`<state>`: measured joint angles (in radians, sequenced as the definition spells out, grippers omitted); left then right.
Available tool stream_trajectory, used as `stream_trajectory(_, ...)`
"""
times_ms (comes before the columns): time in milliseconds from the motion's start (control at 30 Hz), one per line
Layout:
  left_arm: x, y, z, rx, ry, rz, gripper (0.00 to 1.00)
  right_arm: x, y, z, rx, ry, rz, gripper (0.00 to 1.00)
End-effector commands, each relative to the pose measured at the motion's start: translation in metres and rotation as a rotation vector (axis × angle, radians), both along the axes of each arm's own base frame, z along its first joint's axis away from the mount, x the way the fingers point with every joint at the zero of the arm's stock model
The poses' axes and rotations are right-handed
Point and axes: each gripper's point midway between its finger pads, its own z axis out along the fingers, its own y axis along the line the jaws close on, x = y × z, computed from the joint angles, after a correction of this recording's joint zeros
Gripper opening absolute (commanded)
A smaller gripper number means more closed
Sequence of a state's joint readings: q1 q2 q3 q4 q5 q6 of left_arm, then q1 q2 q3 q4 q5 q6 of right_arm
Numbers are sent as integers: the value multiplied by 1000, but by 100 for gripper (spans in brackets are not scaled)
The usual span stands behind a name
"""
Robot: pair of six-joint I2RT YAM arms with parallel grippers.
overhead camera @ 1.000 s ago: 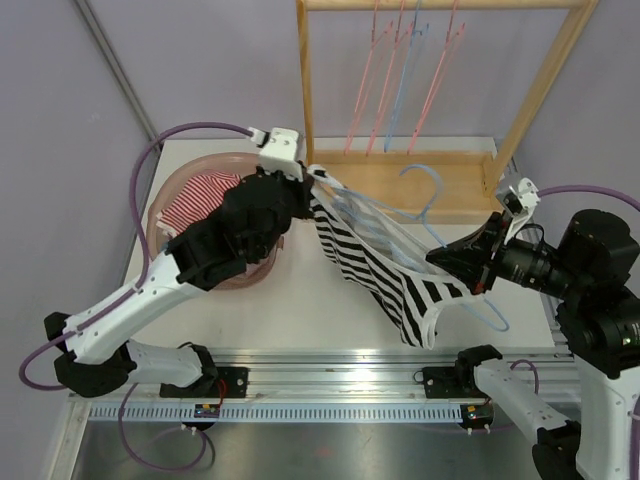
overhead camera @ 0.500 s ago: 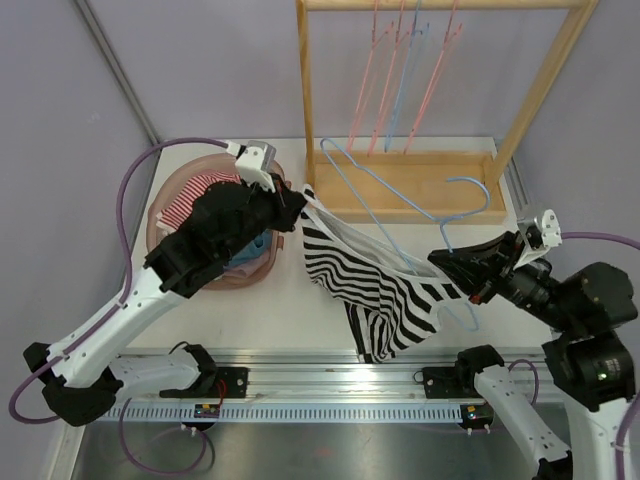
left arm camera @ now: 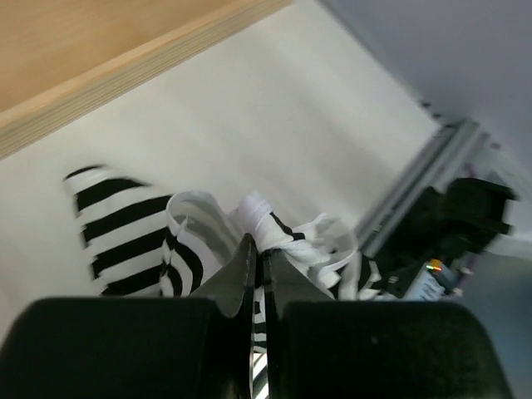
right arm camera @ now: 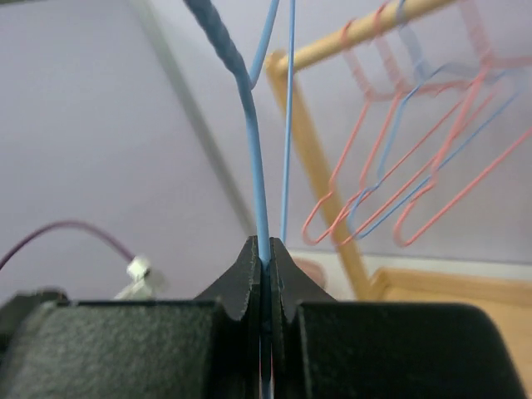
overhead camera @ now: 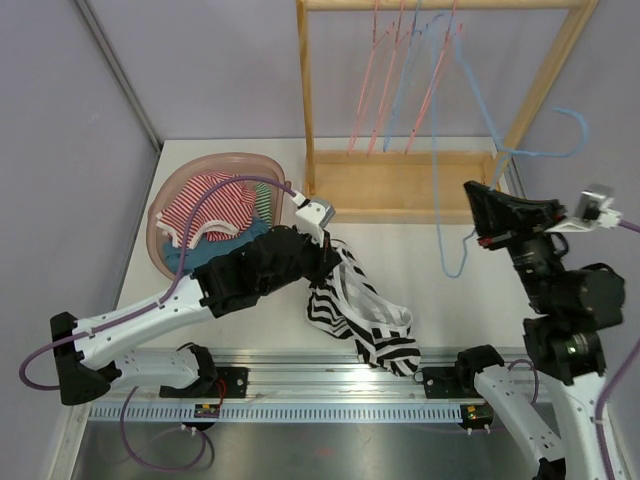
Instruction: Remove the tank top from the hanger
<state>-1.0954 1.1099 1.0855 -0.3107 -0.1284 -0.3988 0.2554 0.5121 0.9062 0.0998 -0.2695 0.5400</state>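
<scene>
Left end effector [left arm camera: 258, 246] is pinching the tank top [overhead camera: 358, 305] tight, right end effector [right arm camera: 264, 248] clamping the bare hanger [right arm camera: 258, 166]. Lowering the cloth gently is looking wisest.

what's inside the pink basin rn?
In the basin: a red-striped garment on top, a teal garment partly under it, and a green-striped bit at the right edge. Anything lower in the pile is covered.

The left arm [overhead camera: 140, 315] and right arm [overhead camera: 560, 300] have white shells, black joints and looping purple cables [overhead camera: 21, 372] (the left's looks longer). The left gripper [left arm camera: 254, 247] and right gripper [right arm camera: 263, 247] are matte black with wedge-shaped tips.
</scene>
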Motion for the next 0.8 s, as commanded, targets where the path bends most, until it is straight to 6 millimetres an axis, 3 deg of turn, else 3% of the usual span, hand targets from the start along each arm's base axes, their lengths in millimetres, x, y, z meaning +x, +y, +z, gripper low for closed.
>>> stream_trajectory(0, 36, 49, -24, 141, -8, 320, 0, 11, -67, 3, -124, 139, -405, 0)
stream_trajectory(67, 41, 62, -35, 193, 10, 375, 0, 17, -84, -16, -200, 286, -500, 0)
stream_trajectory(100, 46, 68, -37, 205, 16, 404, 0, 30, -83, -36, -262, 379, -511, 0)
stream_trajectory(267, 61, 95, -36, 214, 54, 490, 0, 52, -102, -35, -332, 485, -638, 0)
stream_trajectory(300, 66, 100, -30, 202, 52, 508, 0, 64, -102, -43, -378, 529, -654, 0)
stream_trajectory(333, 65, 102, -27, 199, 53, 503, 4, 66, -101, -27, -376, 504, -654, 0)
stream_trajectory(400, 65, 104, -15, 184, 32, 485, 17, 87, -96, -22, -412, 518, -649, 0)
stream_trajectory(433, 64, 103, -12, 178, 29, 475, 22, 90, -96, -1, -390, 482, -658, 0)
stream_trajectory(467, 62, 100, -9, 174, 27, 443, 38, 96, -98, 6, -388, 477, -679, 0)
stream_trajectory(500, 60, 97, -7, 166, 29, 423, 49, 115, -95, 4, -414, 494, -687, 0)
stream_trajectory(533, 58, 96, -3, 159, 30, 411, 59, 119, -97, 25, -393, 457, -700, 0)
stream_trajectory(567, 55, 93, -1, 155, 32, 385, 68, 127, -97, 31, -397, 454, -704, 0)
stream_trajectory(600, 53, 92, 1, 150, 29, 371, 73, 151, -95, 21, -421, 491, -699, 0)
stream_trajectory(633, 51, 91, 2, 146, 32, 355, 77, 154, -94, 42, -400, 452, -681, 0)
stream_trajectory(667, 48, 91, 3, 145, 26, 339, 81, 164, -93, 44, -398, 456, -666, 0)
stream_trajectory(700, 44, 92, 8, 131, 18, 321, 83, 187, -105, 30, -407, 508, -679, 0)
stream_trajectory(733, 40, 90, 8, 127, 21, 295, 89, 192, -102, 46, -387, 475, -649, 0)
stream_trajectory(767, 38, 91, 8, 126, 19, 283, 97, 213, -103, 34, -398, 505, -636, 0)
